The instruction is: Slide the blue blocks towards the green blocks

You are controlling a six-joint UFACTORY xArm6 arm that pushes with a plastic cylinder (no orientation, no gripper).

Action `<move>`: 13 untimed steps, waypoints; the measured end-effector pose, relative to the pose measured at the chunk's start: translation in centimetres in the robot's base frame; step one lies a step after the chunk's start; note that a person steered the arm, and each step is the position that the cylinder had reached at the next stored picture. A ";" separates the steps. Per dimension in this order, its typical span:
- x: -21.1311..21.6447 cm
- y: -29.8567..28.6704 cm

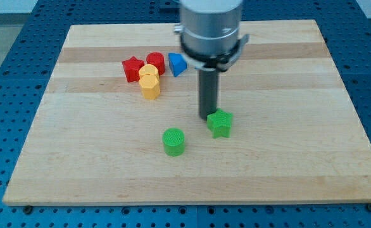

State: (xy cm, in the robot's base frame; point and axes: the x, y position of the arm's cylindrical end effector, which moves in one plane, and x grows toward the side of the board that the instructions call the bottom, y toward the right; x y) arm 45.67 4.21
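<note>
A blue wedge-shaped block (176,64) lies near the view's top centre, just right of a red cylinder (156,63). Only one blue block shows. A green star-shaped block (220,123) lies right of centre. A green cylinder (173,141) lies lower, to its left. My tip (208,116) comes down from the arm at the view's top and stands just at the upper left edge of the green star block, well below and right of the blue block.
A red star-like block (133,68) sits left of the red cylinder. Two yellow blocks (149,82) stand stacked in a line just below them. The wooden board (71,158) rests on a blue perforated table (8,38).
</note>
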 end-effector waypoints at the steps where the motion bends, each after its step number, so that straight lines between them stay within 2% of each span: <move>1: -1.3 2.8; 2: -5.4 5.3; 3: -12.6 6.6; 4: -19.2 6.5; 5: -21.5 2.5; 6: -20.8 -3.9; 7: -19.2 -5.3; 9: -18.2 -2.9; 11: -16.7 -3.0; 13: -7.3 -5.5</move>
State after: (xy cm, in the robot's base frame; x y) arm 38.40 -1.28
